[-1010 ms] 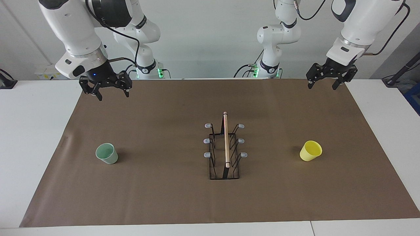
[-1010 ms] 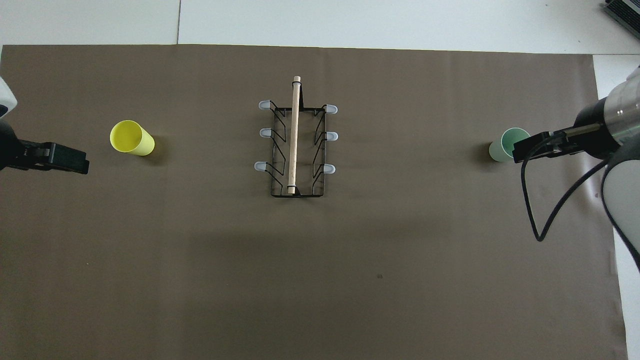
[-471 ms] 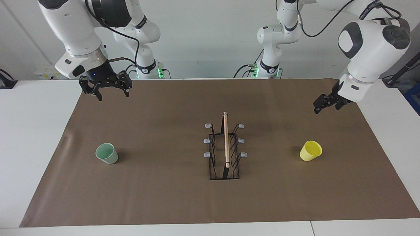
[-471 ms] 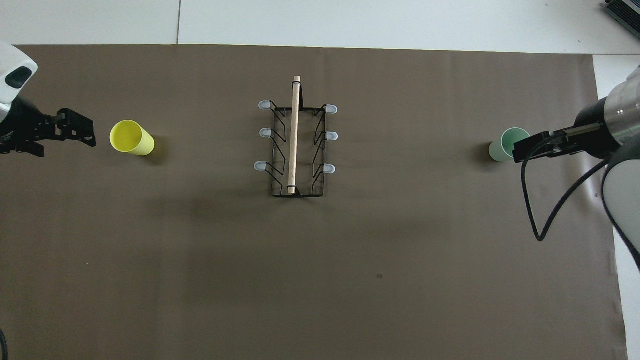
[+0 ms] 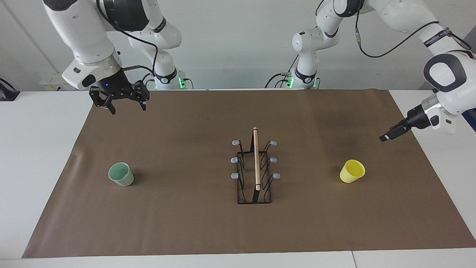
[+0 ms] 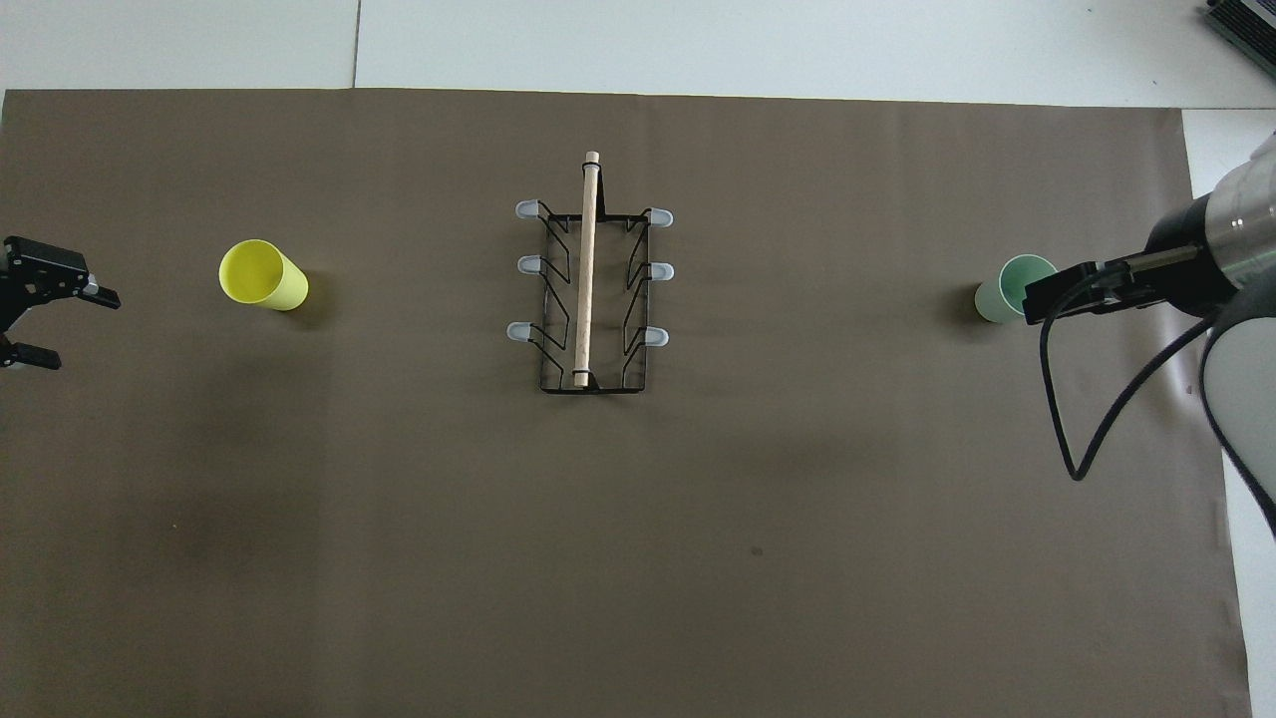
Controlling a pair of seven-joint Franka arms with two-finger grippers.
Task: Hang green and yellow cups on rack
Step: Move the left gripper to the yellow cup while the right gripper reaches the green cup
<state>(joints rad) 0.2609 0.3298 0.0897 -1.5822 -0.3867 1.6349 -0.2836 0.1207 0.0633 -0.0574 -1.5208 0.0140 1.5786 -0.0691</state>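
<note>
You have the rack [image 5: 255, 169] standing in the middle of the brown mat [image 5: 193, 223] on the counter [image 5: 37, 149], its wooden rod running along the top and grey-tipped prongs sticking out on both sides, all of them bare. The green cup [image 5: 121, 174] sits upright on the mat toward the right arm's end of the counter, well apart from the rack; the yellow cup [image 5: 351, 171] stands toward the left arm's end, upright with its mouth facing up — also well apart from the rack. Your right hand [image 5: 126, 105] hangs in the air over the mat's edge nearest the robots, on the green cup's side, fingers spread apart and holding nothing. Your left hand [image 5: 386, 136] is low over the mat near its end, close to the yellow cup but not touching it, pointing down toward the mat — in the overhead view [image 6: 60, 324] you can see its two fingers standing apart, with nothing between them. Neither cup is on the rack.
</note>
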